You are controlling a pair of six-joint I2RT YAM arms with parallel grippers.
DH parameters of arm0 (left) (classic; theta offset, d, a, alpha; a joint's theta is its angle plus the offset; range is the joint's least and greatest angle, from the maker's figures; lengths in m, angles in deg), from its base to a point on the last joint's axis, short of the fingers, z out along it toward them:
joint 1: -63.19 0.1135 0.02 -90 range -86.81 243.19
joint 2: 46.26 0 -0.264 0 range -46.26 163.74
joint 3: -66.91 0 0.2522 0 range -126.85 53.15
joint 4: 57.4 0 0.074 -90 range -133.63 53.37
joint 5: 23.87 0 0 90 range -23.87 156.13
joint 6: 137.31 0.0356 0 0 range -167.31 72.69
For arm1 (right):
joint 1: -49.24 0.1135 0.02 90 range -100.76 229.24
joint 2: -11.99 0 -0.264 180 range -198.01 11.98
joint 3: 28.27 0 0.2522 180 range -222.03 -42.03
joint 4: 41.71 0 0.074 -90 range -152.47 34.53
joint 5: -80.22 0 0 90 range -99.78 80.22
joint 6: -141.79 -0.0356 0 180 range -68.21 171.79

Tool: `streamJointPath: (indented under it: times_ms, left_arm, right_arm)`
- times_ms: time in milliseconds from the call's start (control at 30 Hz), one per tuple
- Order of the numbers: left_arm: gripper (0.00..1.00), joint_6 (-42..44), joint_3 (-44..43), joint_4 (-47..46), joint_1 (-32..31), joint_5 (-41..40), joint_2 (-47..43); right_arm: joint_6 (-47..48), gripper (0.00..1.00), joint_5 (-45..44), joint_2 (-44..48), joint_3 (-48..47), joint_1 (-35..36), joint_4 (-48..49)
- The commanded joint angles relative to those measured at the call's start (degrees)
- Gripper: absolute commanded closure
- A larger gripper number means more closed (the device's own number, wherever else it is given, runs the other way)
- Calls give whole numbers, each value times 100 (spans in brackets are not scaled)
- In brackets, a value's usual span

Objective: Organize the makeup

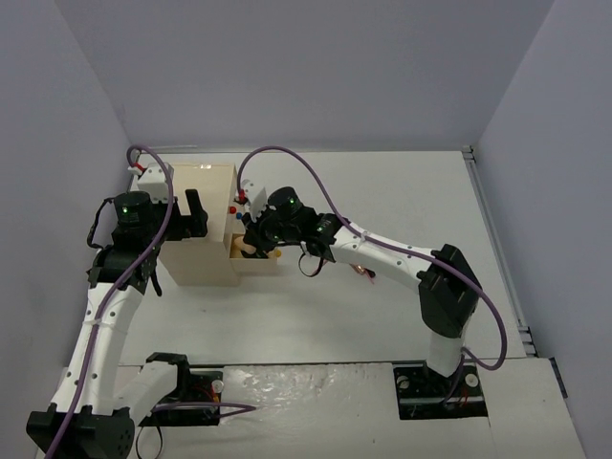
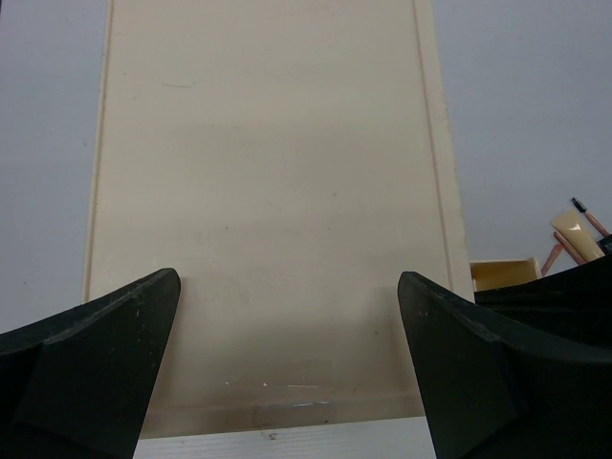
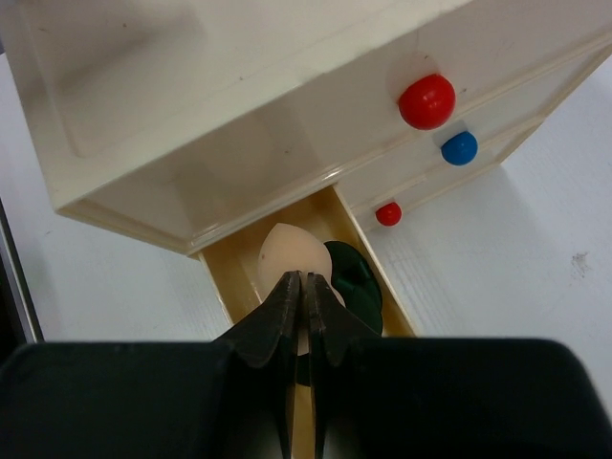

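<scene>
My right gripper (image 3: 301, 277) is shut on the beige rounded piece (image 3: 283, 253) and holds it over the open drawer (image 3: 229, 273) of the cream box (image 1: 201, 244). A dark green round compact (image 3: 356, 279) lies in that drawer, right beside the beige piece. From above, the right gripper (image 1: 249, 246) sits at the drawer's left end. My left gripper (image 2: 287, 287) is open, its fingers spread wide over the box's flat top (image 2: 268, 172); it also shows in the top view (image 1: 194, 213). A beige tube, a dark wand and reddish-pink pencils (image 2: 555, 256) lie on the table beyond the drawer.
The box front carries a red knob (image 3: 426, 100), a blue knob (image 3: 460, 147) and a small red knob (image 3: 388, 214). My right arm (image 1: 382, 253) stretches across the middle of the table and hides most of the loose makeup (image 1: 363, 273). Grey walls enclose the table.
</scene>
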Motion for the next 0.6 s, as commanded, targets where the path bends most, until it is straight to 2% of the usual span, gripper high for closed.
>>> streamJointPath:
  times_ms: [0, 167, 400, 567]
  left_arm:
    - [3, -66, -97, -337, 25, 80, -5]
    - [3, -80, -102, -339, 25, 107, 8]
    - [3, -84, -130, -337, 25, 84, 20]
    - [3, -104, -313, -373, 27, -60, 39]
  right_arm:
    - [150, 94, 243, -8, -434, 56, 538]
    - [262, 68, 182, 74, -474, 93, 383]
    - [414, 41, -167, 604, -383, 63, 178]
    - [554, 22, -224, 1174, 233, -252, 61]
